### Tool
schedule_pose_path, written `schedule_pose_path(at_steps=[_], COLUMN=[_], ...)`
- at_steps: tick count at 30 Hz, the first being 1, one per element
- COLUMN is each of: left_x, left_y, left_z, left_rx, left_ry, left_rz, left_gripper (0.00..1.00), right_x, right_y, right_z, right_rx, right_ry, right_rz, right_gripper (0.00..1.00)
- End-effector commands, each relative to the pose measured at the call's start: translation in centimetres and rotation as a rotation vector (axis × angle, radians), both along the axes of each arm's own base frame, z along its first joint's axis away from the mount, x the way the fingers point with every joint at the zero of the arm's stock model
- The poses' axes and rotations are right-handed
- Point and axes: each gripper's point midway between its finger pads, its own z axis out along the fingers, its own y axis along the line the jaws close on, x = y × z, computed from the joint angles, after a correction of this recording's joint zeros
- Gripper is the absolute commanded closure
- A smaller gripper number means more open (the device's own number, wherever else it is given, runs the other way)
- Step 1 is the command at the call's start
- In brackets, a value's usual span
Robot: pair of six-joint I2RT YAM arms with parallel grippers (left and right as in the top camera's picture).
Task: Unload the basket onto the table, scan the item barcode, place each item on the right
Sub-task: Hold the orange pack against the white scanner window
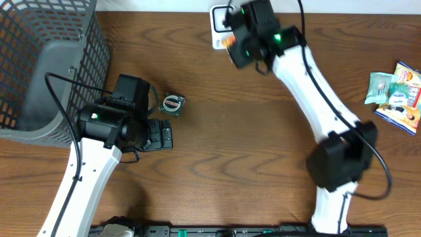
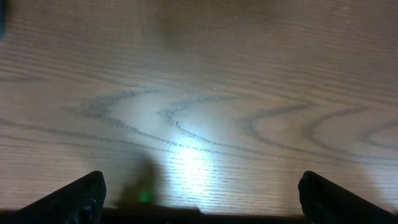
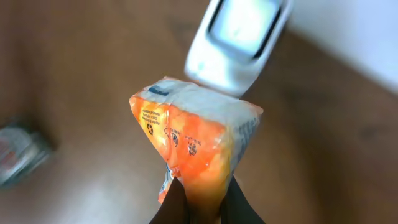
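Near one scanner [image 3: 239,37], one orange packet [image 3: 193,143] (pinched).

Overhead downward — wrists apart; packet [image 3: 193,146] in the right gripper only.

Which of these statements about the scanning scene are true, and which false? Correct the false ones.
1. The right gripper is shut on the orange packet. True.
2. The left gripper holds a packet. False: it is open and empty, above the bare table.
3. The orange packet is held close to the white scanner. True.
4. The gray basket stands on the robot's right side. False: it stands on its left side.
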Motion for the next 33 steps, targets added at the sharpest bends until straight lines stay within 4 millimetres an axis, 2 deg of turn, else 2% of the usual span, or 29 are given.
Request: schedule_pose_path(at_steps=[1,6,9,12,15,20,26,29,33], left_x=[-0.1,-0.1,-0.1,-0.1,-0.1,-0.1,-0.1,-0.1,-0.1], left_y=[-0.1,-0.1,-0.1,-0.1,-0.1,-0.1,-0.1,-0.1,-0.1], left_z=[0.0,0.0,0.0,0.0,0.0,0.0,0.0,0.0,0.0], left_rx=[-0.009,-0.009,-0.009,-0.009,-0.009,-0.009,-0.009,-0.009,-0.009], left_ry=[0.006,0.007,0.007,0.007,0.007,0.007,0.006,0.007,0.006], left_rz=[0.01,0.01,0.009,0.01,0.009,0.01,0.01,0.01,0.009], left_gripper=[0.02,0.02,0.03,0.02,0.02,0.02,0.02,0.02,0.02], right_x=[4.2,8.8,11.2,12.8,13.8,14.2,13.0,12.9,13.0], right_y=[-0.9,-1.0,-2.3,-2.5,-1.8,-0.3,3.3,3.6,2.6], right_z=[-0.5,-2.1,-3.3,-4.0,-3.5,-2.6,-3.9,-4.0,-3.8], right_rx=[-0.155,-0.345,-0.471,-0.526,-0.531,-0.502,-0.43,-0.457,-0.555], right_ry=[-0.105,-0.262,-0.34,-0.4,-0.463,-0.517,-0.492,-0.494,-0.5], right_rz=[-0.008,0.061,0.009,-0.003,0.011,0.055,0.248,0.274,0.261], right_gripper=[0.99,0.99,0.99,0.99,0.99,0.99,0.99,0.99,0.99])
